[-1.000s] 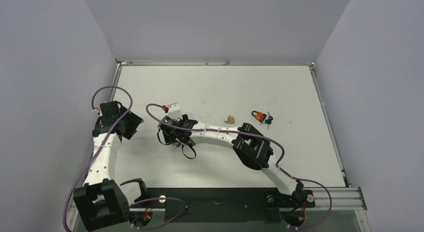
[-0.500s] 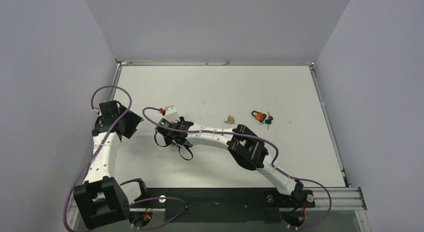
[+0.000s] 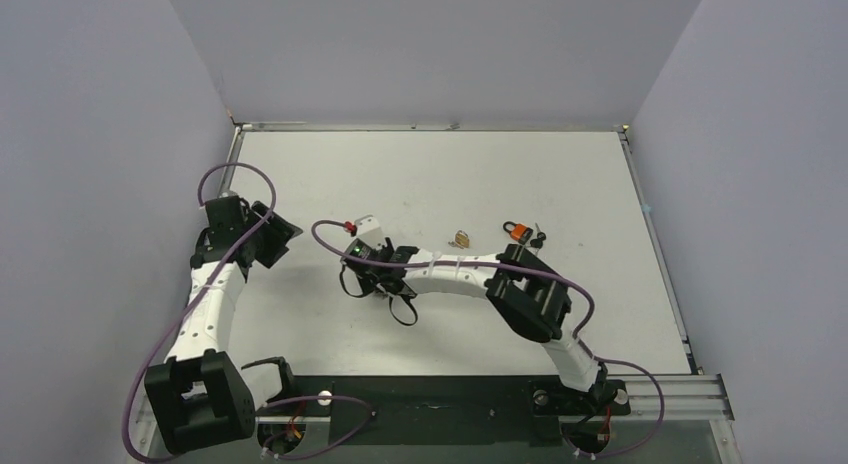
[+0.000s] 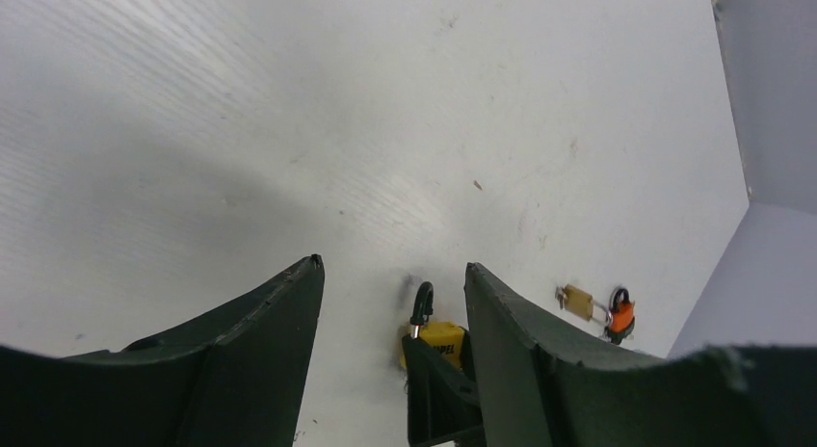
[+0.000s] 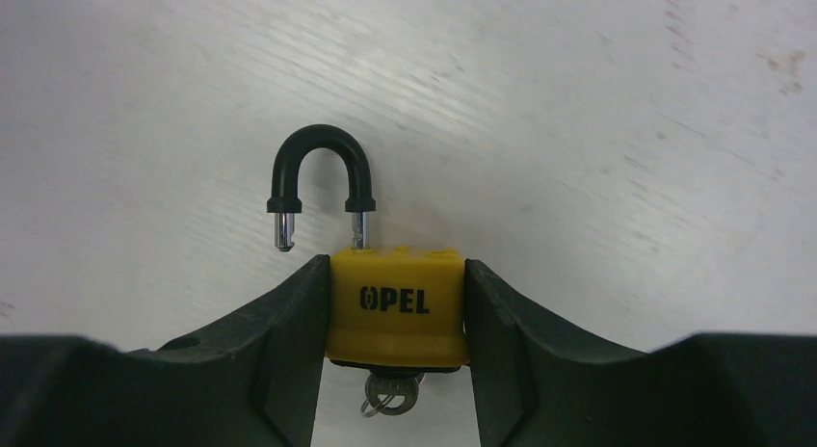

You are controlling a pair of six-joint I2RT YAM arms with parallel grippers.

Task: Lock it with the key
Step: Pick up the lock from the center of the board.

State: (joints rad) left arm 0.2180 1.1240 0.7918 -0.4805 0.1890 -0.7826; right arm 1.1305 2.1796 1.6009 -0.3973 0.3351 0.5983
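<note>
Yellow padlock (image 5: 397, 307), shackle (image 5: 322, 144) open, sits clamped squarely in the right claw (image 5: 397, 278).

My right pincer (image 5: 397, 274) has black fingers (image 5: 279, 331). The yellow padlock (image 5: 397, 307) carries black OPEL lettering, with a black shackle (image 5: 322, 148) (bare silver at its tips) and a silvery key (image 5: 390, 399). The worktop (image 5: 578, 129) is white, faintly grey-scuffed. Also here: an orange padlock (image 4: 621, 315) and a brass-coloured padlock (image 4: 577, 300).
</note>
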